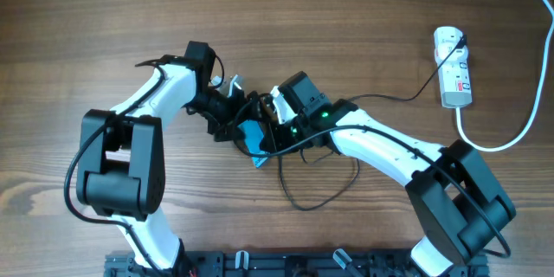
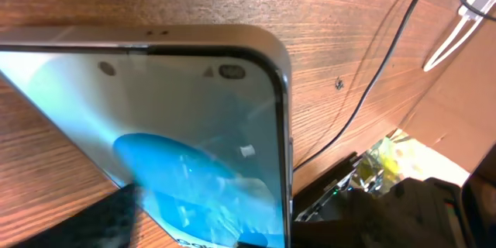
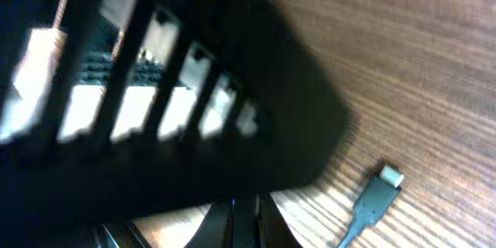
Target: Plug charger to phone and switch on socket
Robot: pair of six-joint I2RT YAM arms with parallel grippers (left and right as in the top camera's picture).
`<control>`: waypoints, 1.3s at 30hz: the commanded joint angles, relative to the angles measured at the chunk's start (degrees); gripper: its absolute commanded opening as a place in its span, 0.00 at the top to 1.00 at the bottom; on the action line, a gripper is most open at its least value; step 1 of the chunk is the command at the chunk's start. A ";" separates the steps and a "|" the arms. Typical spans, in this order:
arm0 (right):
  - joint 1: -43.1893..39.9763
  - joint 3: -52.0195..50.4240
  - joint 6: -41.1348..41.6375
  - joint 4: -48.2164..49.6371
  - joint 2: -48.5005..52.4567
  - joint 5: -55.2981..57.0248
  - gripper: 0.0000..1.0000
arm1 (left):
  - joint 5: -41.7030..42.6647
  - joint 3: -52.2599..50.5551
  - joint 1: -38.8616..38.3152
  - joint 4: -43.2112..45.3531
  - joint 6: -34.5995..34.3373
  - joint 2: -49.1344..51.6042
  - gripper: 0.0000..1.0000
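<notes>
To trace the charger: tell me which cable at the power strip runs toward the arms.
The thin black cable, heading left from the power strip; the thick white cord loops right and up off the frame.

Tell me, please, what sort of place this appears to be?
Likely a robotics lab bench: a left arm and a right arm work at a wooden table, with a phone, a black charger cable and a white power strip in view.

A blurred black slatted shape [image 3: 155, 85] fills most of the picture, too close to identify. The metal-tipped end of the charger [image 3: 377, 194] lies on the wooden desk [image 3: 418, 62] beside it.
</notes>
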 commanded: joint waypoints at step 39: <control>-17.29 1.31 38.29 58.40 -0.61 -45.97 0.96 | 26.97 0.76 16.39 17.03 -4.44 -21.86 0.21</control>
